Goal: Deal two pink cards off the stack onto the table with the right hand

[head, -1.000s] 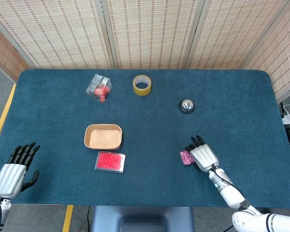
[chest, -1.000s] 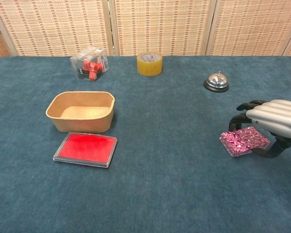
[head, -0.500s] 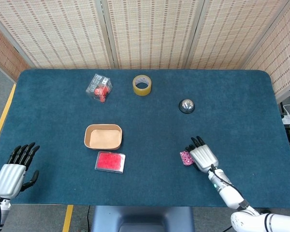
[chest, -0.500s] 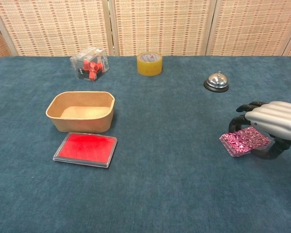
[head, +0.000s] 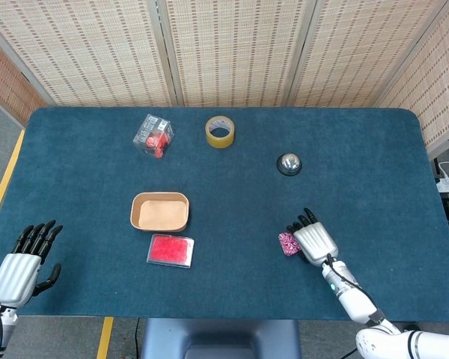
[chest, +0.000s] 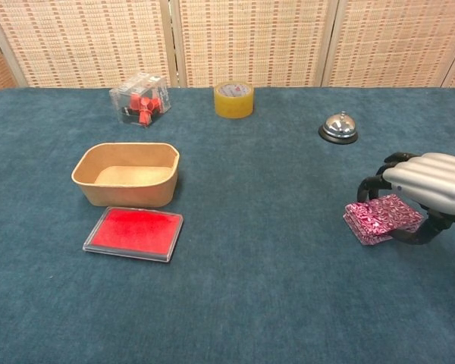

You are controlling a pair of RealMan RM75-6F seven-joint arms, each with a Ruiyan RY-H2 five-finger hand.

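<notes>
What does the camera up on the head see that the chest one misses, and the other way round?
Only the head view shows the left hand, held over the table's near-left corner, and the right forearm. Only the chest view shows, from the side, the right hand's fingers curled over the pink card stack. Both show the bell, tape roll, clear box of red pieces, paper tray and red case.

- I see the tape roll (chest: pixel 233 99) at the table's (chest: pixel 250 303) far edge, the clear box (chest: pixel 140 98) left of it, the bell (chest: pixel 338 127) right.
- The tray (chest: pixel 127 174) sits just behind the flat case (chest: pixel 133 233).
- The card stack (chest: pixel 381 219) lies under my right hand (chest: pixel 428 186), nearer than the bell.
</notes>
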